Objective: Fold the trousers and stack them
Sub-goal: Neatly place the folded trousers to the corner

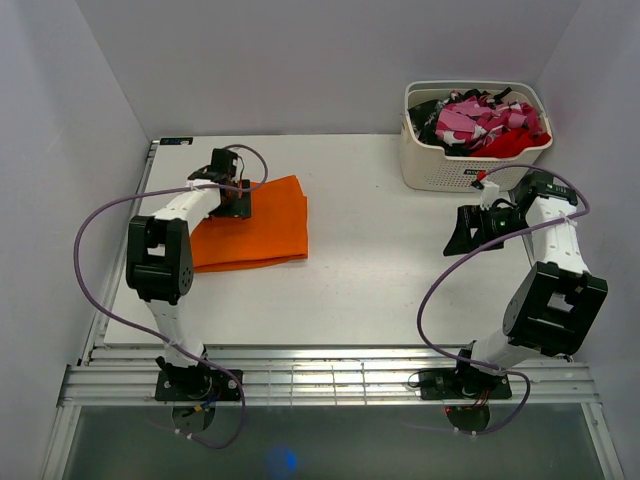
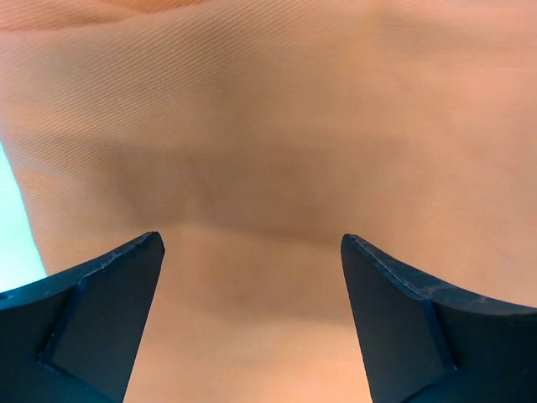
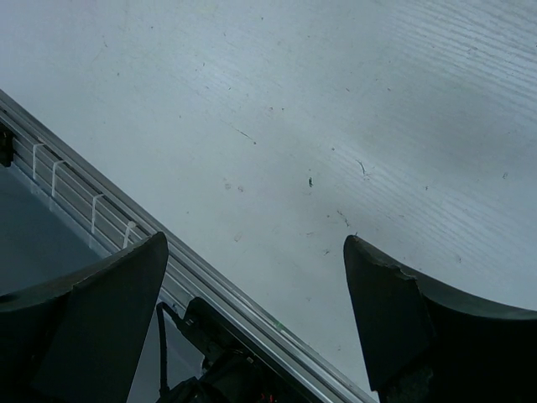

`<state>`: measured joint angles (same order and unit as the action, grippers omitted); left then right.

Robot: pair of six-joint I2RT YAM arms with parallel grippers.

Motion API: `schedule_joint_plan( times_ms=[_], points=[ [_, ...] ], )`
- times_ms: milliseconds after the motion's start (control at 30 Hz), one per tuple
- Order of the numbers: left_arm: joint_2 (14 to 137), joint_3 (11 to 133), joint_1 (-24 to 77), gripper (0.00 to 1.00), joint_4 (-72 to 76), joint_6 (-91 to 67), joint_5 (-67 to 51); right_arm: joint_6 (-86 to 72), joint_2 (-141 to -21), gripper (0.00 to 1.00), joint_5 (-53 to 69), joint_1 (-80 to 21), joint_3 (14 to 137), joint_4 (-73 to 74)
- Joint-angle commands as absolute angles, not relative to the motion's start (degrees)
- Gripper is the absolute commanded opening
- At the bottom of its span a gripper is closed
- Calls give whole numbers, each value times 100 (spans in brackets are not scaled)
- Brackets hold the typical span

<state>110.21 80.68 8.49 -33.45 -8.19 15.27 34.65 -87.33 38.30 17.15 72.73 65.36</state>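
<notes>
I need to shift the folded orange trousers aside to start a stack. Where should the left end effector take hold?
Probably the right-hand edge of the trousers, coming in low from the table beside it: the bundle lies flat, and that edge is straight and unobstructed. The open left end effector is over cloth, where it would pinch only the top layer.

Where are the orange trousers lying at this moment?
In the top view the folded trousers lie on the left side of the table, beneath the open left hand, far from the basket.
</notes>
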Motion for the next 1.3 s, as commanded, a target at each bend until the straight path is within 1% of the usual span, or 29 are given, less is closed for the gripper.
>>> schedule_joint_plan(
  times_ms=[0, 100, 167, 233, 333, 433, 500, 567, 633, 733, 800, 833, 933, 967, 1033, 1267],
  points=[
    [10196, 8630, 923, 98, -4365, -903, 1196, 3279, -8534, 90, 4052, 1723, 7444, 6469],
    [10020, 8562, 1037, 98, -4623, -1396, 1081, 3024, -8543, 90, 4078, 1731, 7497, 6311],
    [9923, 8105, 1116, 98, -4562, -1528, 1020, 2936, -8595, 90, 4061, 1731, 7541, 6284],
    [10045, 7876, 1151, 98, -4570, -1652, 677, 2883, -8604, 90, 4017, 1731, 7567, 6267],
    [10528, 7664, 1248, 98, -4500, -1687, 729, 2734, -8631, 90, 3938, 1731, 7576, 6188],
    [11327, 7821, 1152, 98, -4535, -1845, 1027, 2619, -8666, 90, 3850, 1731, 7611, 6187],
    [11905, 8164, 976, 98, -4623, -1916, 1028, 2584, -8631, 90, 3788, 1723, 7611, 6170],
    [12224, 8454, 704, 98, -4588, -1864, 1142, 2575, -8613, 90, 3692, 1731, 7629, 6179],
    [12664, 8972, 431, 98, -4579, -1785, 1160, 2575, -8622, 90, 3613, 1731, 7673, 6231],
    [13137, 9693, 168, 98, -4351, -1346, 1274, 2567, -8675, 90, 3586, 1731, 7717, 6275],
    [13393, 10027, 71, 97, -4193, -811, 934, 2523, -8736, 90, 3577, 1723, 7752, 6284],
    [13638, 10394, 18, 96, -4166, -469, 697, 2514, -8762, 90, 3586, 1723, 7787, 6302],
    [13816, 10652, 9, 96, -3816, 183, 624, 2470, -8807, 90, 3586, 1731, 7840, 6311],
    [13912, 10705, -191, 96, -3727, 280, 598, 2478, -8798, 90, 3577, 1731, 7849, 6319],
    [14070, 10880, -289, 96, -3665, 517, 397, 2505, -8789, 90, 3525, 1731, 7849, 6319],
    [14730, 11829, -474, 95, -3578, 791, 342, 2549, -8736, 90, 3481, 1731, 7726, 6284]
  ],
)
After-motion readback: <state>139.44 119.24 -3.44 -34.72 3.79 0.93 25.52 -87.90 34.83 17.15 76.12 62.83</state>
